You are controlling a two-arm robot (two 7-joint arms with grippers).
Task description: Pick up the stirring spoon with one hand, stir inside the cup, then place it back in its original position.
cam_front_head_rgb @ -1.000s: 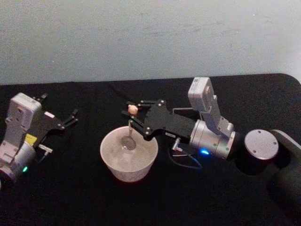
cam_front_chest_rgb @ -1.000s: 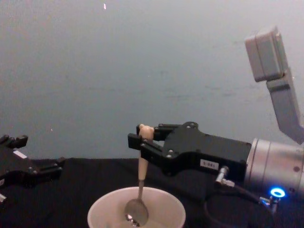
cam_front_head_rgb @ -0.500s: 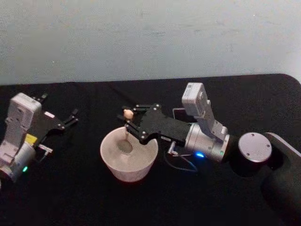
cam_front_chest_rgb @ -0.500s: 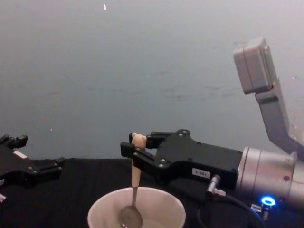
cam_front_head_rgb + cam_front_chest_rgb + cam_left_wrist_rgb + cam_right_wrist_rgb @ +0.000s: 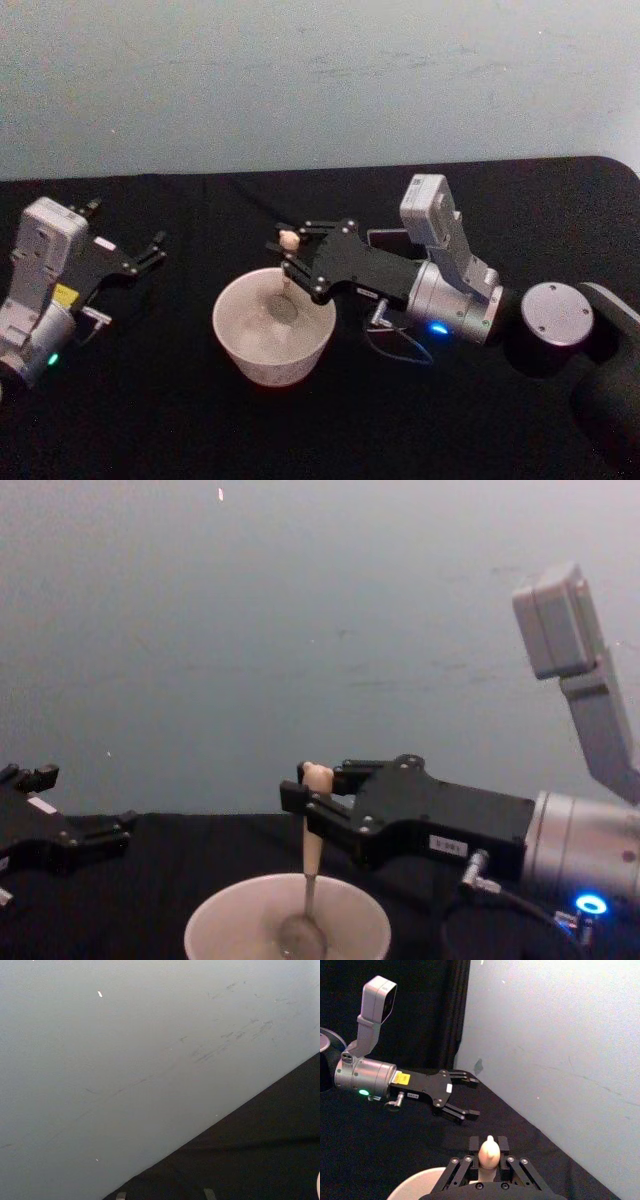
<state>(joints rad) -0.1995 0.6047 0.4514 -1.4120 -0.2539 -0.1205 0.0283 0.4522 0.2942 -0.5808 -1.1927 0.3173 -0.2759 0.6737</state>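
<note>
Currently, R black blocky gripper (image 5: 288,253), frame centre, pinches handle of beige bear-topped stirring spoon (image 5: 313,847), approx. upright, its metal bowl inside wide cream-white round cup (image 5: 270,360) at lower centre. L black gripper (image 5: 152,250) sits at left edge, fingers spread, well apart from cup.

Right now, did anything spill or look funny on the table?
Nothing stands out. The right gripper holds the stirring spoon upright with its bowl down inside the cup, which sits level on the black table with no spill around it. The left gripper rests open off to the left.
</note>
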